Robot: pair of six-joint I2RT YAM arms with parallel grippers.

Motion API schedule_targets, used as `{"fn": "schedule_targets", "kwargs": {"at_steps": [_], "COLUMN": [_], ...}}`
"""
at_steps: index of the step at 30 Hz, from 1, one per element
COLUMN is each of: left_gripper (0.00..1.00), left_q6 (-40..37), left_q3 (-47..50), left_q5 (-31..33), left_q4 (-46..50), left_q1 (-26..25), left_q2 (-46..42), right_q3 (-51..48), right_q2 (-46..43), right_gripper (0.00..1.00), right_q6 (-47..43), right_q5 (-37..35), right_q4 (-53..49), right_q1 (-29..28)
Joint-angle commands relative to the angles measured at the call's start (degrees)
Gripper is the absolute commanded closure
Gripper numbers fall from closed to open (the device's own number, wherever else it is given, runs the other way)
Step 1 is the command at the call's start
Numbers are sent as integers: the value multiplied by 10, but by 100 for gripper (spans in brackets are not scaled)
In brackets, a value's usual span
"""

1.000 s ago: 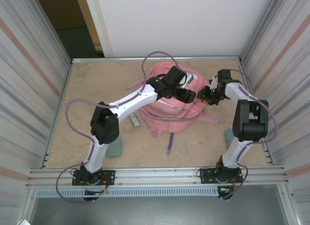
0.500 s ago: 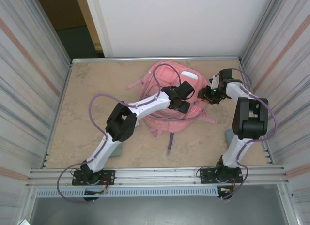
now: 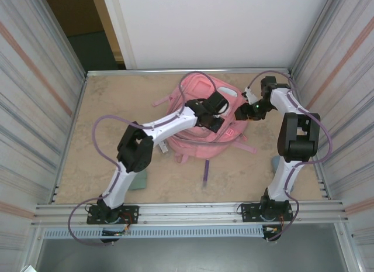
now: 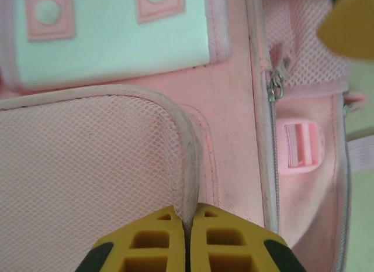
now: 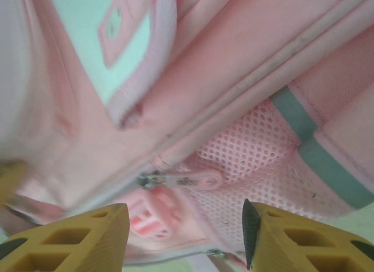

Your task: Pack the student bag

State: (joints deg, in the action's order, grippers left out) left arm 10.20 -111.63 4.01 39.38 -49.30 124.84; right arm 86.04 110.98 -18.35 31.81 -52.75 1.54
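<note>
Pink student bag [image 3: 204,142] on beige tabletop [image 3: 105,108]; corrugated side walls [image 3: 35,90].

The left arm [image 3: 166,123] and right arm [image 3: 289,102] have white shells, black joints and looping purple cables [image 3: 95,133]. The left gripper [image 4: 187,219] and right gripper [image 5: 186,225] have yellow fingers [image 4: 152,243] with rectangular cut-outs.

hidden: left arm [image 3: 166,123] is covering middle of large pink fabric backpack [image 3: 204,146] | cut off: blurred yellow shape [image 4: 349,20] is running off top-right edge
</note>
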Motion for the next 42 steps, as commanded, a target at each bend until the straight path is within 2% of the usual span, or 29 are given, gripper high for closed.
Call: {"fn": "schedule_targets", "kwargs": {"at_steps": [1,4,8,17,20,23,25,27,32,38,42], "left_gripper": [100,100,100,100,100,100,100,100,100,100,100], "left_q6": [-5,4,-6,-11,-11,-5,5,17,25,40,47], "left_q3": [3,7,-2,-6,-6,-6,-7,-10,-13,-14,-14], "left_q5": [-70,-105,-129,-170,-175,-166,-158,-157,-151,-147,-147], "left_q4": [-15,-24,-23,-20,-23,-27,-31,-33,-38,-50,-58], "left_q1": [20,24,25,25,25,26,29,35,42,43,43], "left_q2": [-80,-89,-84,-94,-95,-93,-91,-89,-86,-71,-58], "right_q3": [-17,-27,-35,-43,-45,-50,-55,-67,-92,-91,-73], "right_q2": [-11,-23,-25,-58,-58,-61,-67,-74,-105,-133,-131], "right_gripper": [45,45,45,47,54,72,80,83,99,100,100], "right_q6": [-190,-259,-273,-325,-330,-330,-321,-313,-291,-241,-228], "right_q5": [42,52,8,19,43,61,50,40,45,45,-38], "right_q4": [-58,-60,-21,4,5,-4,-12,-14,-15,-46,-103], "right_q1": [-3,-28,-55,-58,-53,-55,-58,-59,-60,-65,-82]}}
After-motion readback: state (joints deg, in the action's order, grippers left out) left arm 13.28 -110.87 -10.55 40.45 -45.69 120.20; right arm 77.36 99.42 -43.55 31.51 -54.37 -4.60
